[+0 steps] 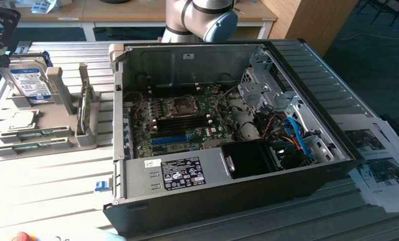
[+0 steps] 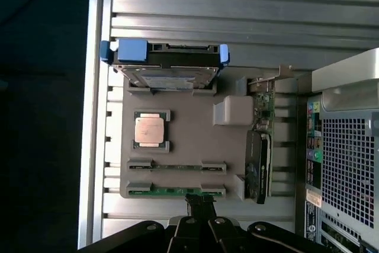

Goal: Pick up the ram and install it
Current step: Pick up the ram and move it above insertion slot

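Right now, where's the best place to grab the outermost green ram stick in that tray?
Probably mid-length, from straight above. The ram stands on its long edge in the grey holder, whose brackets cover both ends; the bare middle leaves both flat faces free to pinch.

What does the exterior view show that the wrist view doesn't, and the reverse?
Exterior view: the motherboard inside the computer case, and printed papers. Wrist view: the claw close to one ram stick, plus the case's vented rear panel. Shared: the grey holder with hard drive, processor chip and both ram sticks.
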Controlling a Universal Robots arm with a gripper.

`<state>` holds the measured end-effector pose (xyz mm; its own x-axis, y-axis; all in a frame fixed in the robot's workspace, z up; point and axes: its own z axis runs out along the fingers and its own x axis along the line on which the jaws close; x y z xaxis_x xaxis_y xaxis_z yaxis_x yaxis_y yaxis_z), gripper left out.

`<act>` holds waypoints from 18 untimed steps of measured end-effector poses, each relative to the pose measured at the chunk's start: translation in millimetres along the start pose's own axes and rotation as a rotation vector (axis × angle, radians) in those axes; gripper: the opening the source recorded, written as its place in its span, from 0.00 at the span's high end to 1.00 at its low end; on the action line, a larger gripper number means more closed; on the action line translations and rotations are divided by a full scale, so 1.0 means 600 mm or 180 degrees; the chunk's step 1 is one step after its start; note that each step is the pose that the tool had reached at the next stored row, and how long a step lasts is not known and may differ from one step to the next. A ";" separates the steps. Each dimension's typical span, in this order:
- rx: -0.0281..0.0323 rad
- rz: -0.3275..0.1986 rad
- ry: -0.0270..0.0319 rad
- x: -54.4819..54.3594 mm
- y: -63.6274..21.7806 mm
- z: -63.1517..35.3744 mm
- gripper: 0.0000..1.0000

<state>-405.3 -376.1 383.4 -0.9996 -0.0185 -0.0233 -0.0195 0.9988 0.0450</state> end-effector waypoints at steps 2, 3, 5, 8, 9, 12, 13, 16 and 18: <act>-0.0002 -0.0076 0.0003 0.000 0.000 0.000 0.90; -0.0003 -0.0117 0.0005 0.000 0.000 0.000 0.90; -0.0005 -0.0196 0.0009 0.000 0.000 0.000 0.90; -0.0008 -0.0323 0.0015 0.000 0.000 0.000 0.90; -0.0009 -0.0369 0.0017 0.000 0.000 0.000 0.90; -0.0012 -0.0507 0.0023 0.000 0.000 0.000 0.90; -0.0013 -0.0556 0.0025 0.000 0.000 0.000 0.90; -0.0017 -0.0710 0.0032 0.000 0.000 0.000 0.90; -0.0019 -0.0817 0.0037 0.000 0.000 0.000 0.90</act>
<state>-405.3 -376.1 383.3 -0.9620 -0.2719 -0.0234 -0.2727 0.9610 0.0450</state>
